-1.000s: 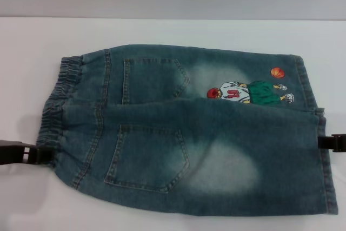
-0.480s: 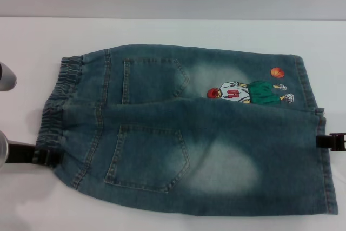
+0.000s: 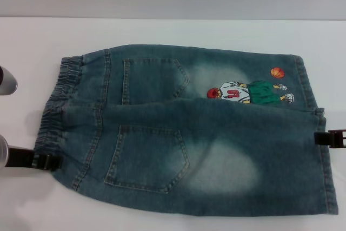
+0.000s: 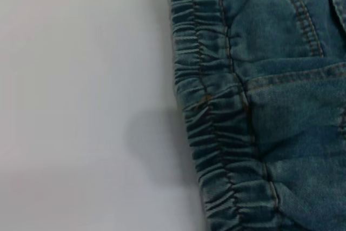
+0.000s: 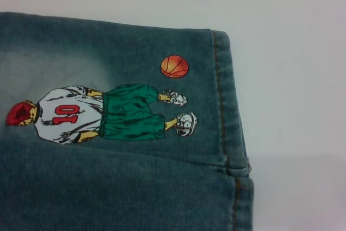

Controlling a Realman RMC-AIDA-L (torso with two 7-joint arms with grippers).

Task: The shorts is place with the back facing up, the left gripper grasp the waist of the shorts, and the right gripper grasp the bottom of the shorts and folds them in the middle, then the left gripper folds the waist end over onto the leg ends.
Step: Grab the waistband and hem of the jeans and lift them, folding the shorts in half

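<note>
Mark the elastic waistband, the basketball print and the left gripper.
elastic waistband (image 4: pixel 208 133), left wrist view, gathered denim.
basketball print (image 5: pixel 174 66), right wrist view, ball's centre.
left gripper (image 3: pixel 46 162), head view, black tip at waist.

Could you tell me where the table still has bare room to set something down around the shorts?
Bare table runs beyond the far edge of the shorts, and left of the waistband. The near-left corner is crowded by the left gripper; the right gripper sits at the hem.

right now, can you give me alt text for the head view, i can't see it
Denim shorts lie flat on a white table, back pockets up, elastic waist toward the robot's left and leg hems toward its right, with a basketball player print on the far leg. The left gripper sits at the waist edge and the right gripper at the hem edge.
</note>
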